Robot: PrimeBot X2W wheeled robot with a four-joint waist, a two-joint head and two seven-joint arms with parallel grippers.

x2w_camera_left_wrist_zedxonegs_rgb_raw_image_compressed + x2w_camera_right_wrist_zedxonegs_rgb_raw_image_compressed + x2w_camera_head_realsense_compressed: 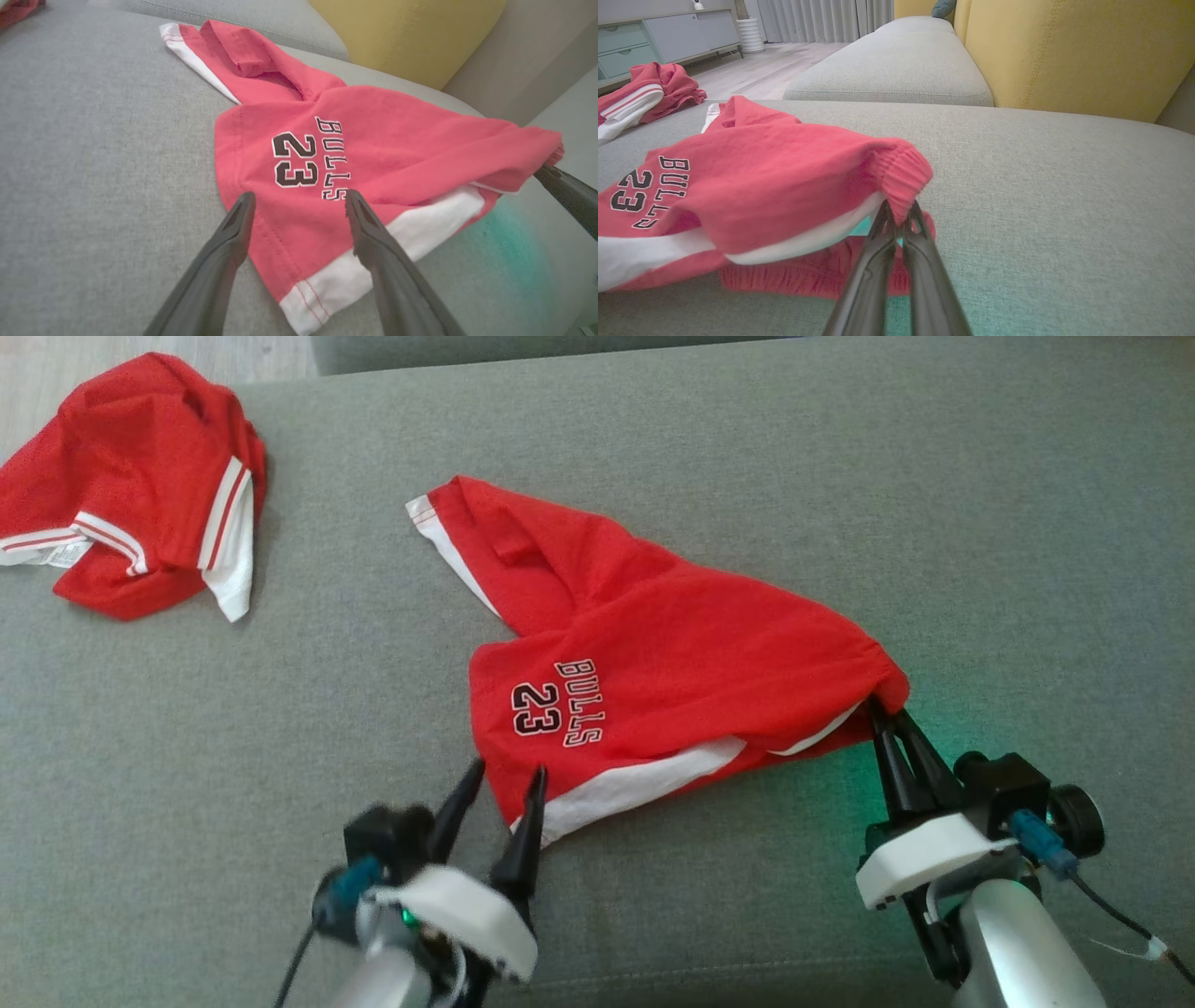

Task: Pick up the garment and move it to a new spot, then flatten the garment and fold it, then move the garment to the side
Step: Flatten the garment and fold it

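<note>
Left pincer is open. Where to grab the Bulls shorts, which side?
Probably the white hem corner of the shorts, approached from the near edge by the left pincer: it lies free there, opposite the waistband the right pincer pinches.

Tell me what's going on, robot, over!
Right tool shut on the Bulls garment, at its ribbed edge. Left tool open over its white-trimmed corner, not gripping. Other red garment lies far left, apart; nothing in the way.
</note>
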